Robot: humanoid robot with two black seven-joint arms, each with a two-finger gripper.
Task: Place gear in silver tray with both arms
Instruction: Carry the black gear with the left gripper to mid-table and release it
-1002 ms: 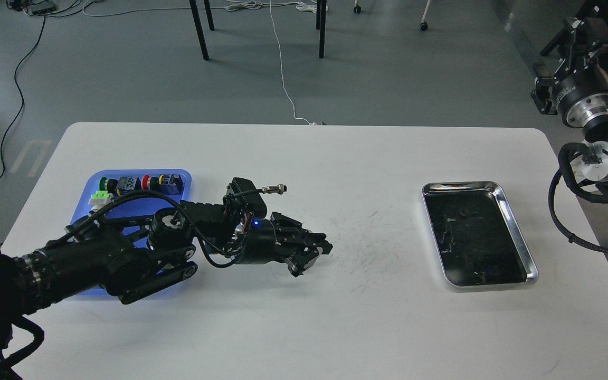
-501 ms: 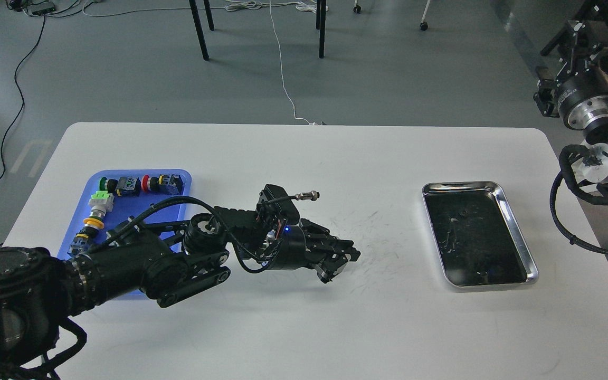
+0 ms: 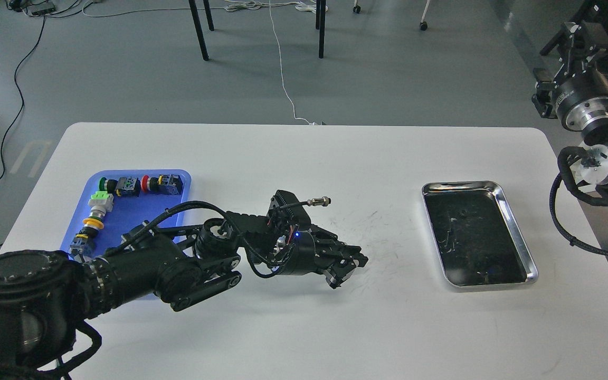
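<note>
The wide white bench (image 3: 304,327) carries a blue plastic tray (image 3: 140,211) of small coloured parts at left and the shiny rectangular silver tray (image 3: 515,232) at right, well apart. The black left gripper (image 3: 347,269) hangs low mid-bench; whether its fingers clamp anything cannot be told. The black right gripper (image 3: 581,34) is raised beyond the bench's right edge, fingers' state unclear.

left pincer (image 3: 350,269): low, reaching right, fingers together | right pincer (image 3: 578,32): raised, unclear

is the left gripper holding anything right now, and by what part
Cannot be told: the left gripper is dark, its fingers seem drawn together, and no part shows between them. The silver tray holds no gear.
</note>
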